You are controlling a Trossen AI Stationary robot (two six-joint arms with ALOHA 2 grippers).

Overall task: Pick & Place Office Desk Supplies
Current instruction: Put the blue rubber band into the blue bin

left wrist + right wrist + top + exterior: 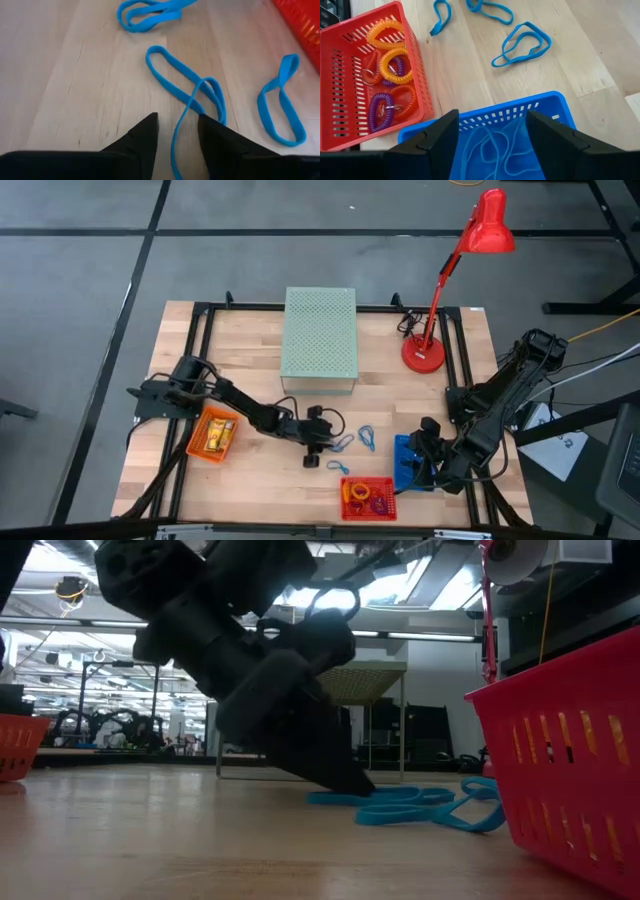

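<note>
Left wrist view: my left claw (178, 134) stood part open at the tabletop, astride one strand of a blue loop (186, 88), not yet pinched. Loose loops nearby: two more. My right claw (492, 131) hung wide and empty over the blue basket (550, 107), loops already inside. Red basket (415, 75): coil rings filed. Orange basket (200, 448): yellow pieces filed.

1. Three baskets stand on the counter (250, 470): one orange basket (213, 435), one red basket (367, 498), one blue basket (412, 464).
2. Three loose blue loops (521, 44) lie on the wood.
3. One red desk lamp (452, 270).
4. One pale green perforated box (320, 338).
</note>
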